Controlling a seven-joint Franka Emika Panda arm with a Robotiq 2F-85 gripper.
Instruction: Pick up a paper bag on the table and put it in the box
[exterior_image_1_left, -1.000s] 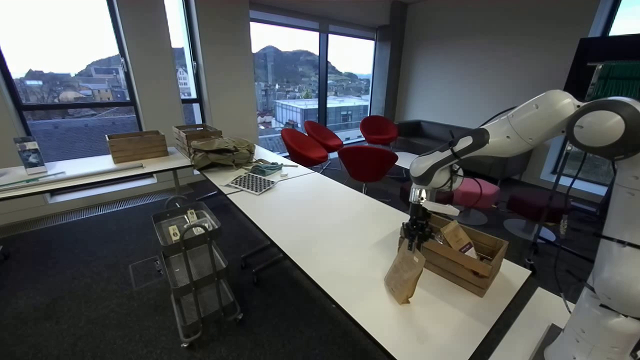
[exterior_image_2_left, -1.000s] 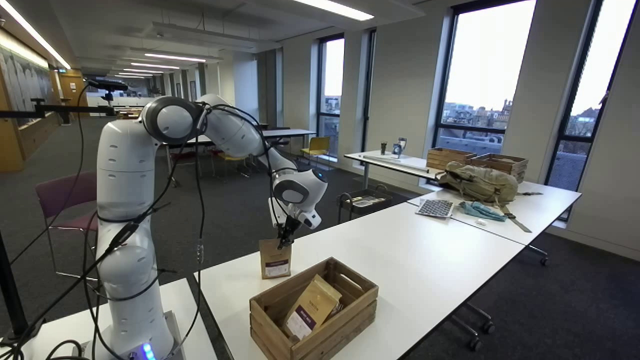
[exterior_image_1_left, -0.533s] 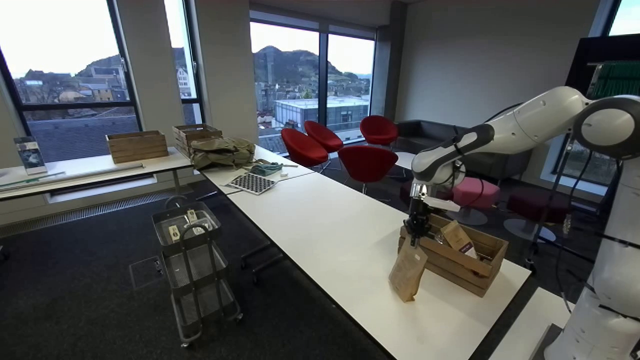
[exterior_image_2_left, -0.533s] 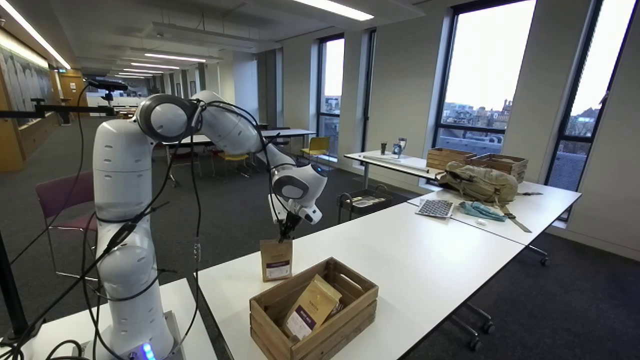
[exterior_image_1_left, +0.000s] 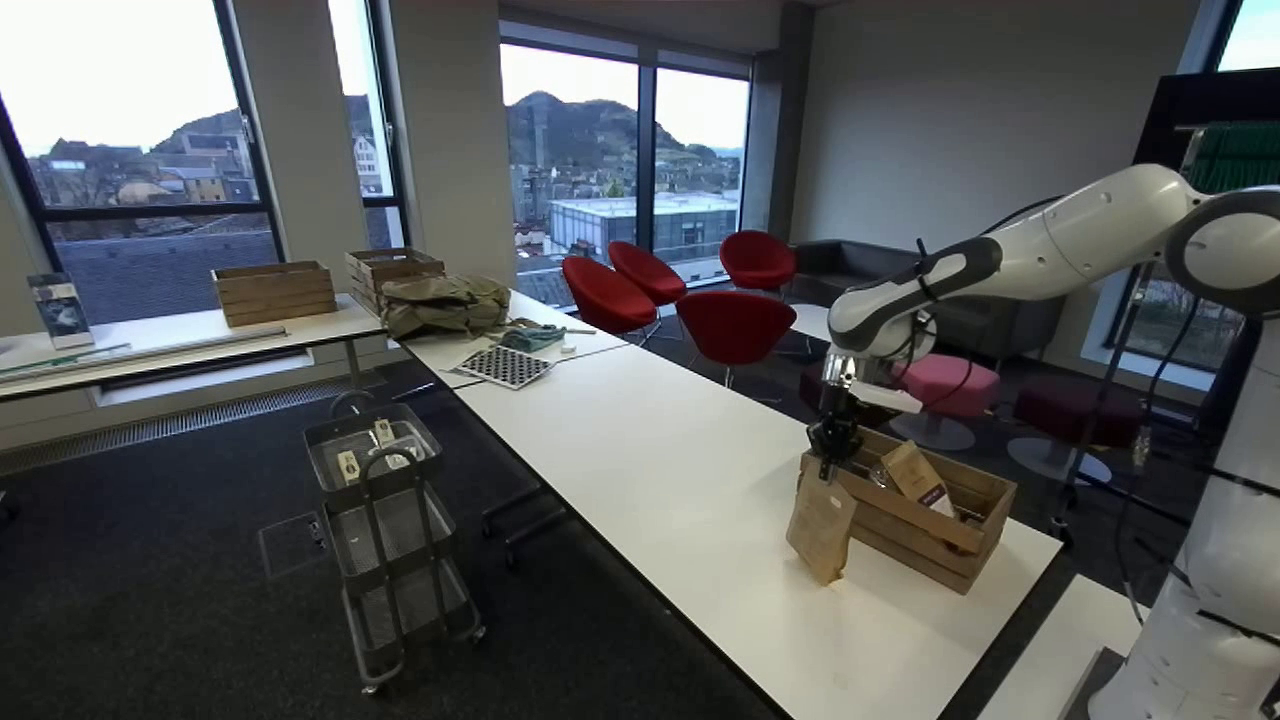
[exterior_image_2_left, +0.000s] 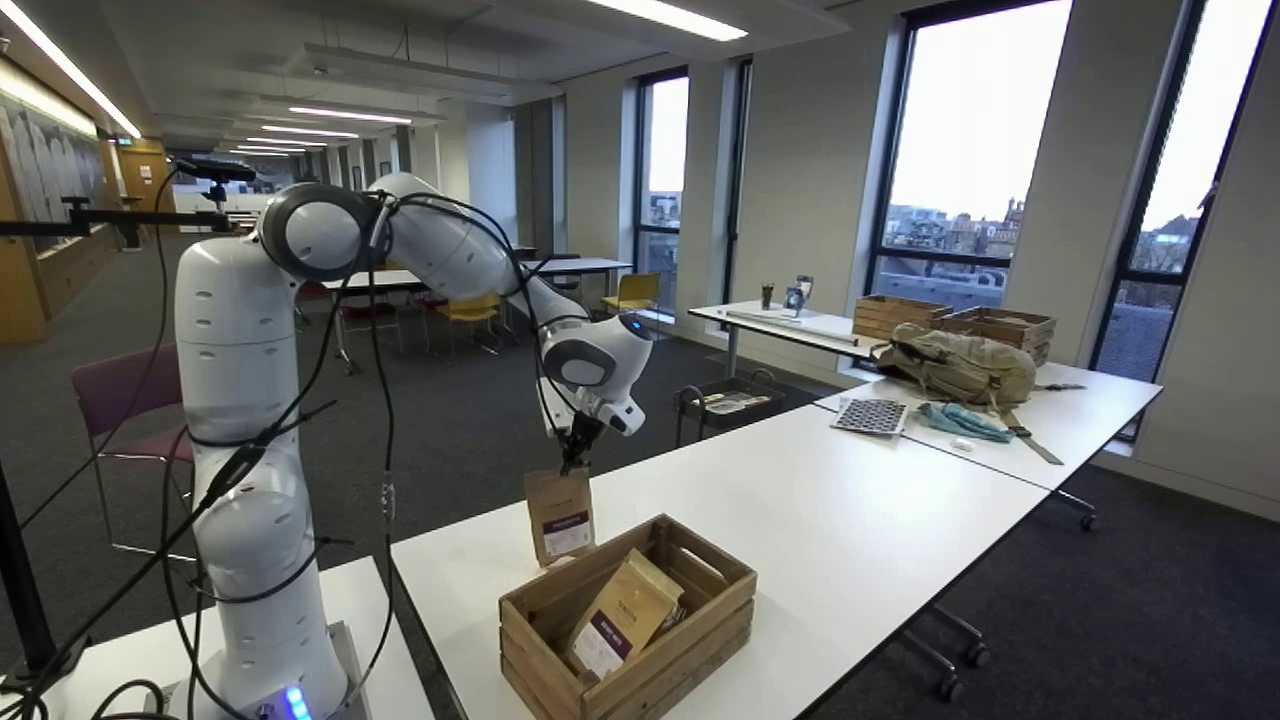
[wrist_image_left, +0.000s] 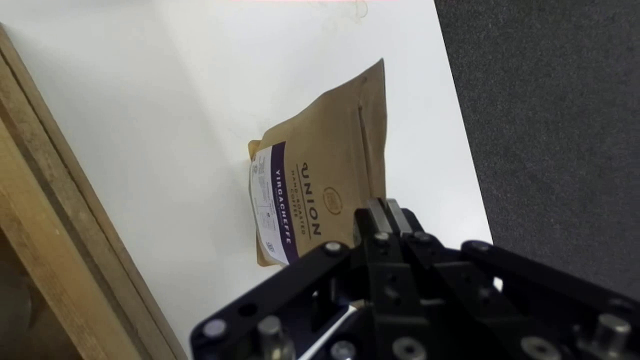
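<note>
A brown paper bag (exterior_image_1_left: 823, 530) with a purple and white label (exterior_image_2_left: 567, 535) hangs from my gripper (exterior_image_1_left: 828, 474), slightly tilted and apparently just above the white table (exterior_image_1_left: 650, 450). In the wrist view my gripper (wrist_image_left: 384, 202) is shut on the top edge of the bag (wrist_image_left: 325, 165). The wooden box (exterior_image_2_left: 690, 650) stands beside the bag, and its slatted wall shows at the left of the wrist view (wrist_image_left: 55, 200). The held bag is outside the box, close to its long side. Another brown bag (exterior_image_2_left: 628, 615) leans inside the box, with part of something else behind it.
A patterned board (exterior_image_1_left: 505, 366), a teal cloth (exterior_image_2_left: 965, 422) and a green backpack (exterior_image_2_left: 955, 365) lie at the table's far end. More wooden crates (exterior_image_1_left: 275, 292) stand beyond. A wheeled cart (exterior_image_1_left: 385, 540) is beside the table. Red chairs (exterior_image_1_left: 735, 327) stand behind it.
The gripper and the bag have risen a little, and the bag has moved slightly toward the box. The bag now hangs more tilted. The box has not moved.
</note>
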